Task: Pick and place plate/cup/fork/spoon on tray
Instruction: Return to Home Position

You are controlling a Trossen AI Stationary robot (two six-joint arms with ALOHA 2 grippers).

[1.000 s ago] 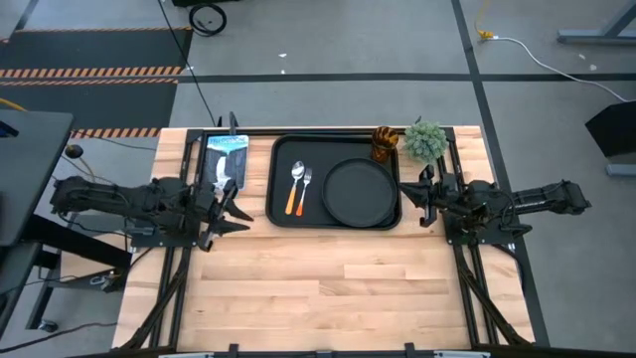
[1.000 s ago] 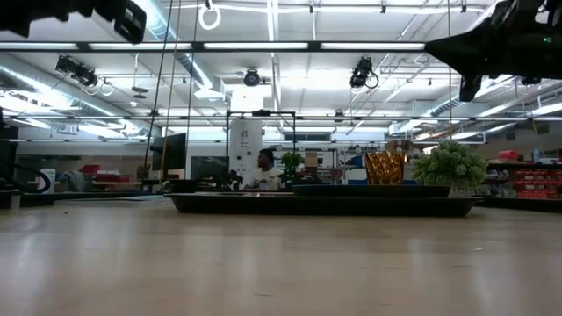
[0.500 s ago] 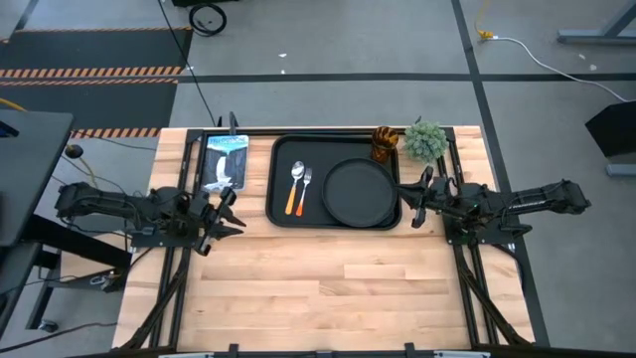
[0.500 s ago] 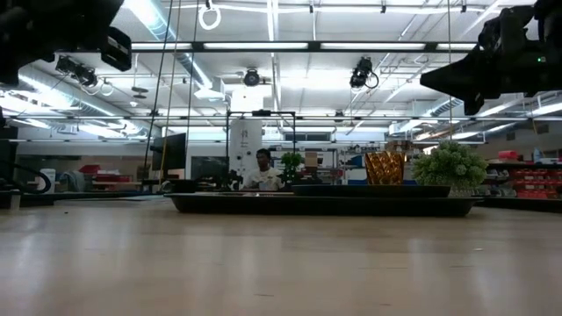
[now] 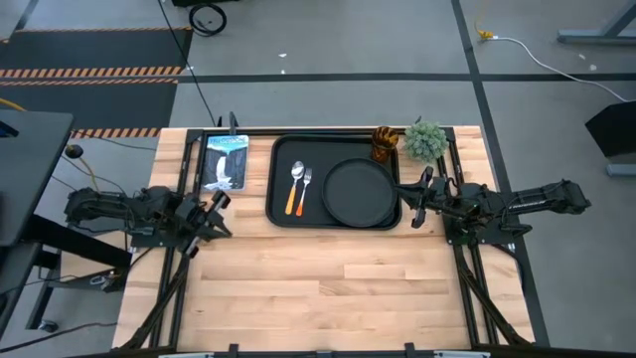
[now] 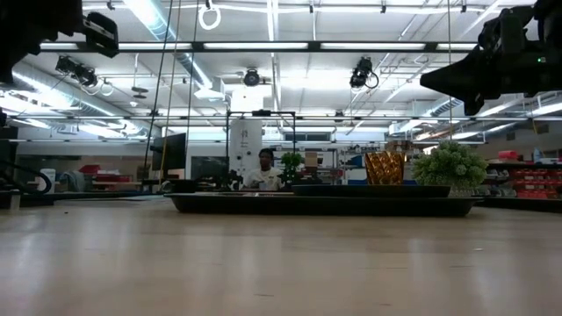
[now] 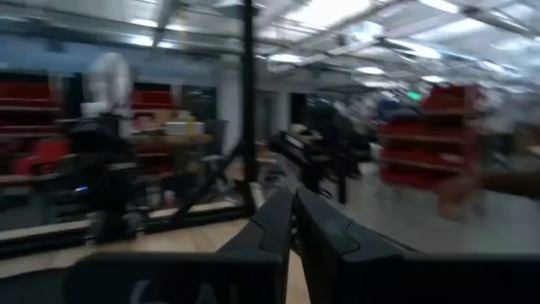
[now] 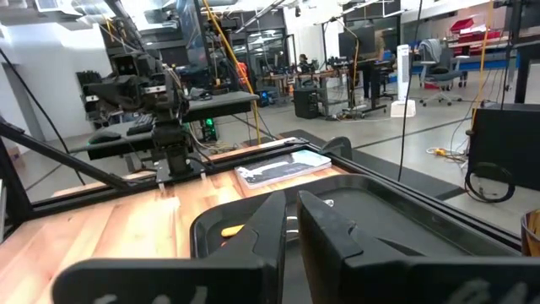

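The black tray (image 5: 281, 217) lies at the table's far middle. On it the round black plate (image 5: 360, 192) lies flat at the right. The spoon (image 5: 296, 184) and the fork (image 5: 306, 189) lie side by side at the left, handles toward the near edge. The amber cup (image 5: 384, 144) stands upright at the tray's far right corner; whether it stands on the tray or on the table I cannot tell. My left gripper (image 5: 221, 207) is shut and empty left of the tray. My right gripper (image 5: 412, 204) is shut and empty just right of the tray, pointing over it (image 8: 291, 221).
A small green plant (image 5: 425, 141) stands right of the cup at the far right. A printed booklet (image 5: 225, 161) lies left of the tray at the far edge. The near half of the wooden table (image 5: 328, 288) is bare wood.
My left gripper has drawn back from the tray toward the table's left edge. My right gripper shifted slightly beside the tray's right edge, then kept still. The things on the tray have not moved.
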